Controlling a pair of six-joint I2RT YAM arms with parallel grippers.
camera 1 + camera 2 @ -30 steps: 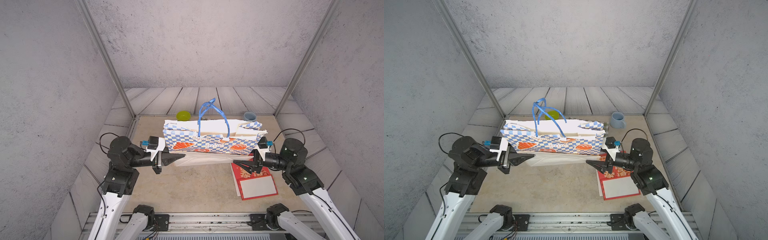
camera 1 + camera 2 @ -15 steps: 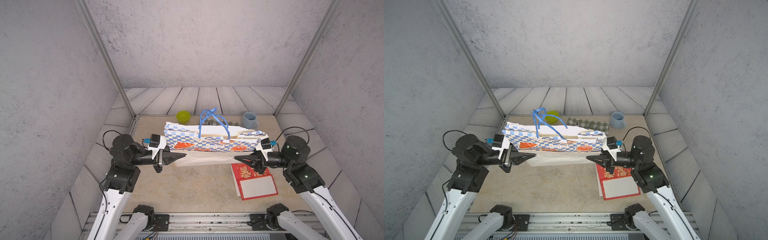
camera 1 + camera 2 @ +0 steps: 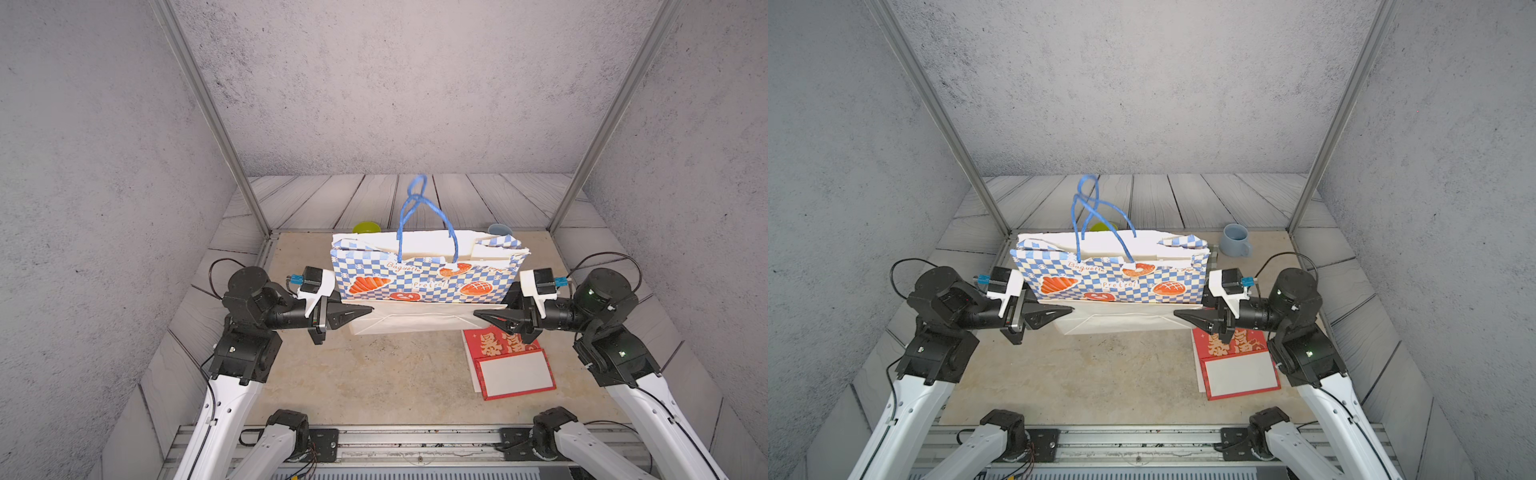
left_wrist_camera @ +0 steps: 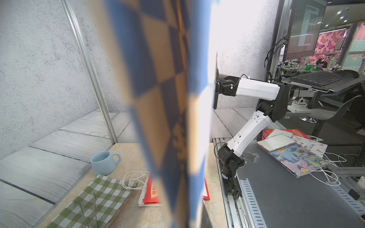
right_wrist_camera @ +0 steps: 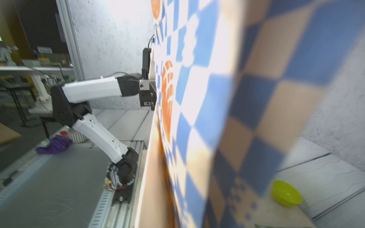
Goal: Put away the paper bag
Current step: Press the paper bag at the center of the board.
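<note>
The paper bag (image 3: 424,282) is blue and cream checked with bread pictures and blue rope handles (image 3: 419,212). It hangs above the table between my arms, tilted so its white bottom (image 3: 415,318) faces the camera. My left gripper (image 3: 368,310) is shut on its lower left corner. My right gripper (image 3: 478,313) has its jaws nearly together on the lower right corner. In the left wrist view the bag (image 4: 162,98) runs blurred straight down to the jaws, which it hides. In the right wrist view the bag (image 5: 217,98) does the same.
A flat red bag (image 3: 511,361) lies under my right gripper. Behind the held bag are a green bowl (image 3: 365,227), a light blue mug (image 3: 1235,241) and a flat green checked bag (image 4: 88,197). Metal posts (image 3: 232,166) and grey walls close in the table.
Half a second ago the bag already hung upright between my grippers. Now it stands taller with its handles higher. My left arm has barely shifted, but my right arm has risen.
</note>
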